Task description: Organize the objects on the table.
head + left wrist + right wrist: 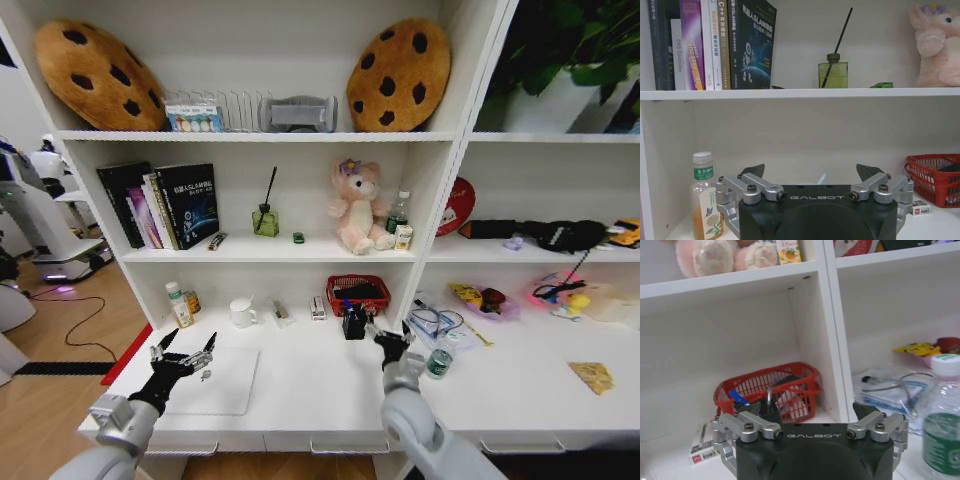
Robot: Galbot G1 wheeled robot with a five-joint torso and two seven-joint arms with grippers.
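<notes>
A closed silver laptop (218, 385) lies on the white table (310, 395) at the left. My left gripper (188, 346) hovers over its far left corner, open and holding nothing (810, 172). My right gripper (390, 338) is open near the table's middle (809, 410), just short of a black holder (353, 322) with pens in it. A small green-labelled bottle with a white cap (438, 362) (944, 425) stands right beside it. A tiny green gadget (298, 237) (882, 85) and a short dark pen-like item (217, 241) lie on the shelf above.
At the back of the desk stand a tea bottle (180, 305) (704, 197), a white mug (242, 312), a red basket (358, 293) (771, 385) and a bag of cables (436, 322). The shelf holds books (160, 205), a reed diffuser (265, 218) and a pink plush bear (358, 208).
</notes>
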